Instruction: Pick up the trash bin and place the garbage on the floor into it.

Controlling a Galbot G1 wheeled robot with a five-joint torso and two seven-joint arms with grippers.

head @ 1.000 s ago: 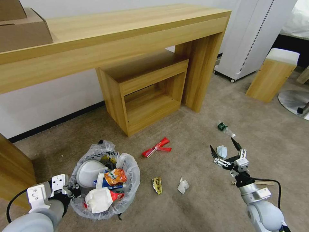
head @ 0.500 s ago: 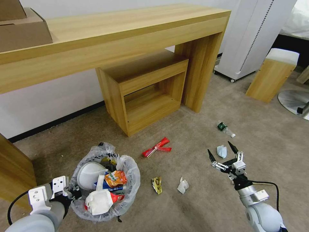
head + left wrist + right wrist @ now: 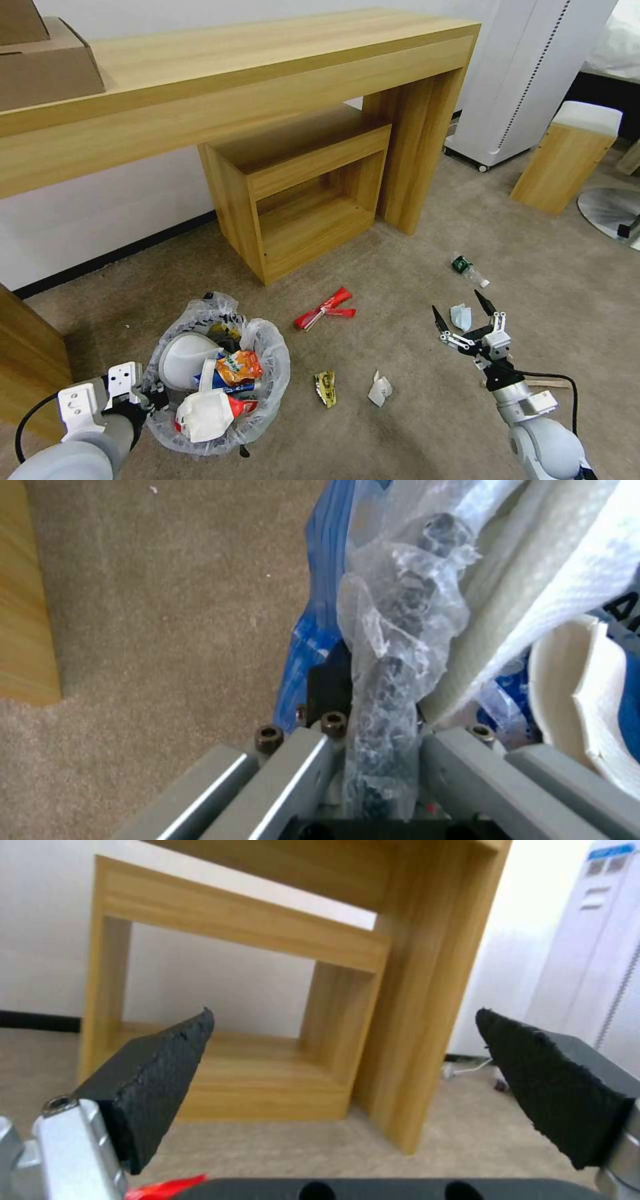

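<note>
- My right gripper [image 3: 461, 316] hangs low over the floor [image 3: 400, 440] with its jaws spread wide and nothing between them; in the right wrist view the two black pads [image 3: 163, 1075] stand well apart and point level toward the wooden desk [image 3: 413, 990].
- A crumpled white paper [image 3: 460, 317] lies on the carpet in line with the gap between those fingertips, just short of them as my head camera sees it. I judge it the nearest piece, and this arm is clearly the nearer one.
- The green-label bottle [image 3: 469, 269] lies farther out the same way, its long axis slanting away toward my left.
- Another white scrap [image 3: 380, 389], a yellow packet [image 3: 326, 387] and the red wrappers [image 3: 325, 309] lie to that gripper's left, between it and the trash bin [image 3: 217, 377].
- My left gripper [image 3: 373, 740] is pinched on the bin's bagged rim, at the bin's left side, close to me.
- The bin already holds slippers and cartons.
</note>
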